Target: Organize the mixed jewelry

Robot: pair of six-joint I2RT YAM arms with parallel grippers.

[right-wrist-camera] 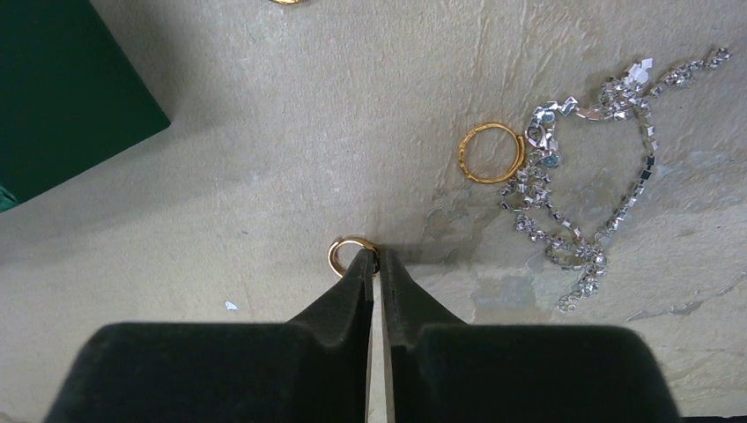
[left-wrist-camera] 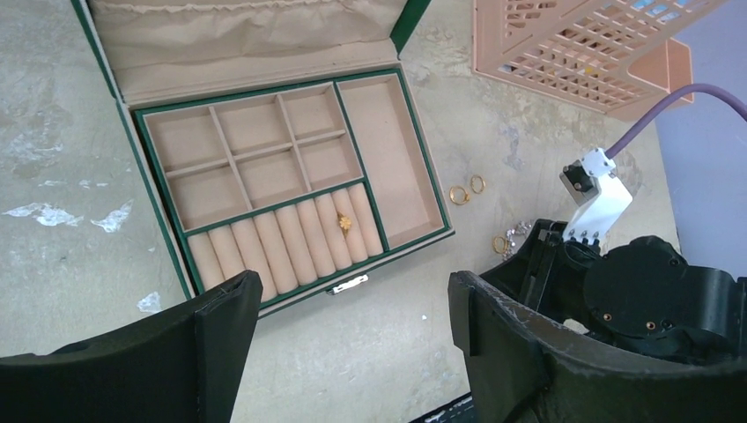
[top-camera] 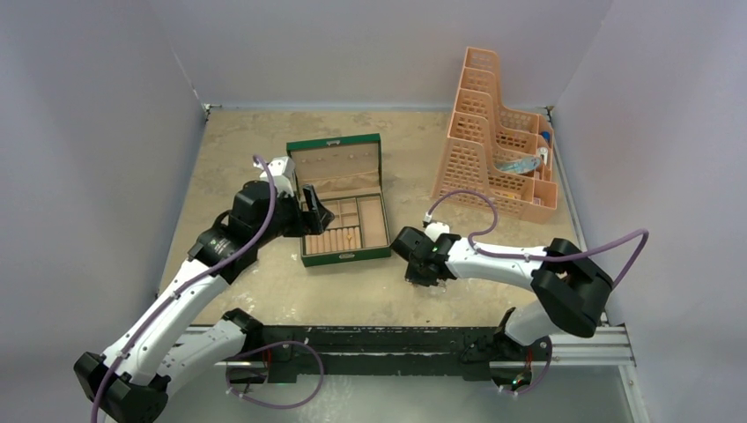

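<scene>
One green box is recorded on the table, lying open with its lid folded back and a beige lining. In the left wrist view its interior is counted as six small square compartments, one long compartment at the right, and one row of ring rolls along the front.

Gold rings are counted as follows. One ring is seated in the rolls, toward the right end of the row. Two rings lie just beside each other on the table, near the box's right wall. A fourth ring lies off the box's front right corner, touching the one silvery chain, which is heaped in loose loops.

In the right wrist view three rings are counted, one of them cut off by the top edge. The right gripper is found to the right of the box, its fingers drawn together to a narrow slit and clamped on the rim of one ring that lies on the table.

The left gripper is noted at the box's left edge, spread wide and holding nothing.

One peach rack stands behind and to the right of the box.
</scene>
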